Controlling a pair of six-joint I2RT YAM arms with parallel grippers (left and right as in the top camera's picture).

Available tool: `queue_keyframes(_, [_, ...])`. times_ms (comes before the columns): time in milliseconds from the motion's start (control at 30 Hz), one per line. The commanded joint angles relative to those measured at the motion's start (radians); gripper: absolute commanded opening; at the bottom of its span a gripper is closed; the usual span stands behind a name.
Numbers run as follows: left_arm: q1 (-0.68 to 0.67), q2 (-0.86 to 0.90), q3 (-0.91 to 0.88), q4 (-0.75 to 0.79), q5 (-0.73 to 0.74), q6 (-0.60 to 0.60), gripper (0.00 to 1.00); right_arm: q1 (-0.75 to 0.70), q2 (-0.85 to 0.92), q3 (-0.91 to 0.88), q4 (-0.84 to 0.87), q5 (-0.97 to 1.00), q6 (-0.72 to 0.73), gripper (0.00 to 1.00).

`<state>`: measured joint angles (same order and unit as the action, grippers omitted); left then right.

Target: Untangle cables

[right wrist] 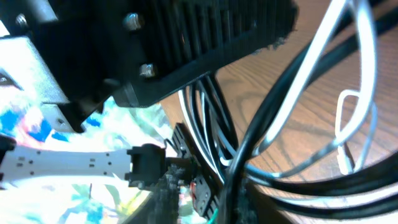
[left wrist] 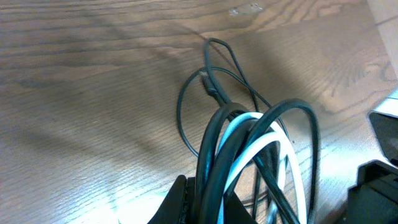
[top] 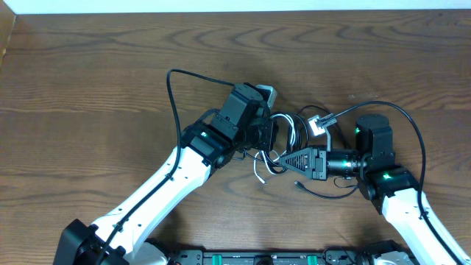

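Note:
The cables (top: 283,138) are a bunch of black and white loops at the table's middle, between both grippers. My left gripper (top: 265,138) is shut on the bunch; in its wrist view black and white strands (left wrist: 249,143) rise from between the fingers (left wrist: 208,204). A thin black loop with a plug (left wrist: 209,86) lies on the wood beyond. My right gripper (top: 283,158) reaches in from the right. Its jaws (right wrist: 205,196) stand narrowly open around a black strand (right wrist: 231,186), which lies against the right finger. A white end (top: 259,175) and a black plug (top: 299,185) trail toward the front.
My right arm's small pale wrist camera sits just right of the bunch. The arms' own thick black wires arch up at the left (top: 173,96) and right (top: 412,129). The left gripper's body (right wrist: 205,37) fills the space close above my right fingers. Wooden table (top: 88,81) extends all around.

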<state>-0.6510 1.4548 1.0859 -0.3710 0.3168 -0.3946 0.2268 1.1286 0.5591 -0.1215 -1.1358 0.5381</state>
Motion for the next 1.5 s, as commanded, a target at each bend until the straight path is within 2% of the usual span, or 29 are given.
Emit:
queue_keyframes(0, [0.0,-0.018,0.004,-0.004,-0.038,-0.03,0.08,0.01,-0.005,0.001,0.021,-0.076,-0.019,0.14])
queue_keyframes(200, [0.0,-0.018,0.004,-0.07,-0.039,-0.03,0.08,0.01,-0.005,0.001,0.175,-0.145,-0.038,0.12])
queue_keyframes(500, [0.0,-0.017,0.002,-0.096,-0.039,-0.03,0.08,0.01,-0.005,0.001,0.301,-0.158,-0.02,0.2])
queue_keyframes(667, [0.0,-0.012,-0.013,-0.108,-0.04,-0.031,0.08,0.01,-0.005,0.001,0.489,-0.159,0.001,0.28])
queue_keyframes(767, [0.0,0.0,-0.032,-0.118,-0.045,-0.035,0.08,0.01,-0.005,0.001,0.626,-0.158,0.037,0.3])
queue_keyframes(933, [0.0,0.04,-0.051,-0.18,-0.2,-0.193,0.08,-0.004,-0.005,0.001,0.766,-0.156,0.053,0.32])
queue_keyframes(1033, [0.0,0.061,-0.051,-0.207,-0.264,-0.267,0.08,-0.025,-0.005,0.001,0.768,-0.153,0.053,0.33])
queue_keyframes(1200, [0.0,0.071,-0.051,-0.195,-0.269,-0.292,0.08,-0.053,-0.005,0.001,0.719,-0.133,0.051,0.38])
queue_keyframes(1333, [0.0,0.071,-0.051,-0.173,-0.253,-0.291,0.08,-0.053,-0.005,0.001,0.489,0.023,-0.016,0.44])
queue_keyframes(1467, [0.0,0.071,-0.051,-0.165,-0.254,-0.288,0.08,-0.043,-0.005,0.001,0.19,0.32,-0.085,0.45])
